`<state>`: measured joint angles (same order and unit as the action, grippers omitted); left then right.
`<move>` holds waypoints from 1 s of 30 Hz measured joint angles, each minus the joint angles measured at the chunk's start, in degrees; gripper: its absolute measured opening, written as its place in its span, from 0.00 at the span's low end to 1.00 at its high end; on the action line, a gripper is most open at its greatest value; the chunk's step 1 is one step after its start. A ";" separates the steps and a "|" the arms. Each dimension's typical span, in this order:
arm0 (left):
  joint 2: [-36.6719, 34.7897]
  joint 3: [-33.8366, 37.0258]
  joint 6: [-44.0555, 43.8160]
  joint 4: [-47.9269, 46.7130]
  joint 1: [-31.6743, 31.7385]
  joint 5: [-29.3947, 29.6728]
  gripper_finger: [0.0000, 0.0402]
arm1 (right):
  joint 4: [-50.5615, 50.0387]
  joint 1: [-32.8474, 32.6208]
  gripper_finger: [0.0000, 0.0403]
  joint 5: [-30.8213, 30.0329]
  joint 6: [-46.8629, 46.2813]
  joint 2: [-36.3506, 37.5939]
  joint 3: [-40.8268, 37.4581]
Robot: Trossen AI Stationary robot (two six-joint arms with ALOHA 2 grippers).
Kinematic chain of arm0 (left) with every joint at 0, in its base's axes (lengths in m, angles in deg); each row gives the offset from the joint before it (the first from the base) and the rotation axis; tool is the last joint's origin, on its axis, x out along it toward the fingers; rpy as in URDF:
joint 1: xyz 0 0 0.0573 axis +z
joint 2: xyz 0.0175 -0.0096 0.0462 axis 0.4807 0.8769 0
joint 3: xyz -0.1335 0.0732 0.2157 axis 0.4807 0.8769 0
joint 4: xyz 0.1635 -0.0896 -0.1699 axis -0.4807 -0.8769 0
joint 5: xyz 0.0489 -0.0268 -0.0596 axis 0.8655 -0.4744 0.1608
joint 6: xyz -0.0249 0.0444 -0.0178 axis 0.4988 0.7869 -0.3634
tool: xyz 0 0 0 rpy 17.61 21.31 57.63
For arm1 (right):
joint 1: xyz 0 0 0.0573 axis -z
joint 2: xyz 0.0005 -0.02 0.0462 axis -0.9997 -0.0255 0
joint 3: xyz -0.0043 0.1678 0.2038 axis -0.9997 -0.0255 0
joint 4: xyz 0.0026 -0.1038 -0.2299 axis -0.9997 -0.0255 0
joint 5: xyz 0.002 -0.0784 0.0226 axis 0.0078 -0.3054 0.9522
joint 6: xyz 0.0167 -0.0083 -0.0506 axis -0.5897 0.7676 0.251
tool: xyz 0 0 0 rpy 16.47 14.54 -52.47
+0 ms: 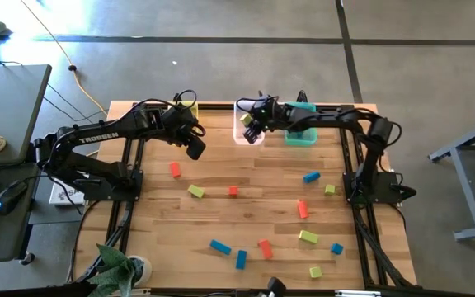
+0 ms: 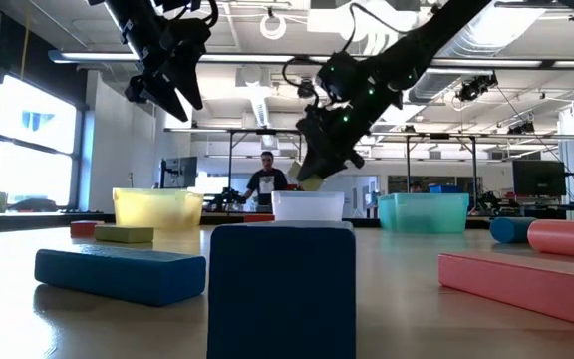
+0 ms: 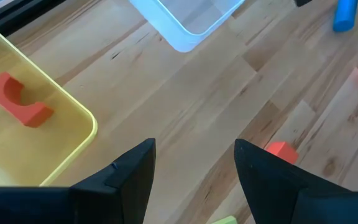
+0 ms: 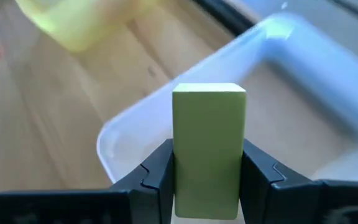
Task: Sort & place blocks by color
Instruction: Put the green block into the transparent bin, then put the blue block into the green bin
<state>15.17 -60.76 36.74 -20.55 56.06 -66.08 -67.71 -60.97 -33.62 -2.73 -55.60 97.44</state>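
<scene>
Right end effector [image 4: 207, 171] pinching yellow-green block [image 4: 208, 146], poised above interior of clear bin [image 4: 185, 106]. Lower, then release to avoid rim bounce. Left end effector [image 3: 194, 168] spread, empty, beside yellow bin [image 3: 73, 118].

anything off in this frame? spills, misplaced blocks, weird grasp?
Nothing stands out. The right gripper holds a yellow-green block squarely above the clear bin. The left gripper hovers open beside the yellow bin, which holds a red block. Loose blocks lie flat on the table.
</scene>
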 joint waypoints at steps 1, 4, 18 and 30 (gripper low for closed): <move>0.00 0.00 0.24 0.01 -0.03 0.00 0.52 | -0.35 0.22 0.26 0.82 -0.09 -0.26 0.00; 0.00 0.00 0.35 0.00 -0.07 -0.16 0.52 | -1.79 0.59 0.28 0.99 -0.20 -0.78 0.00; 0.00 0.00 0.33 0.05 -3.13 -6.60 0.52 | -3.55 0.59 0.57 -0.23 -0.09 1.74 0.02; 0.00 0.02 0.57 3.31 -17.56 -5.96 0.52 | -5.64 -0.25 0.57 -0.50 -4.97 13.23 0.04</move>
<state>15.17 -60.73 37.31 -17.24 38.50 -72.04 -73.34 -61.22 -34.12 -7.70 -42.37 97.48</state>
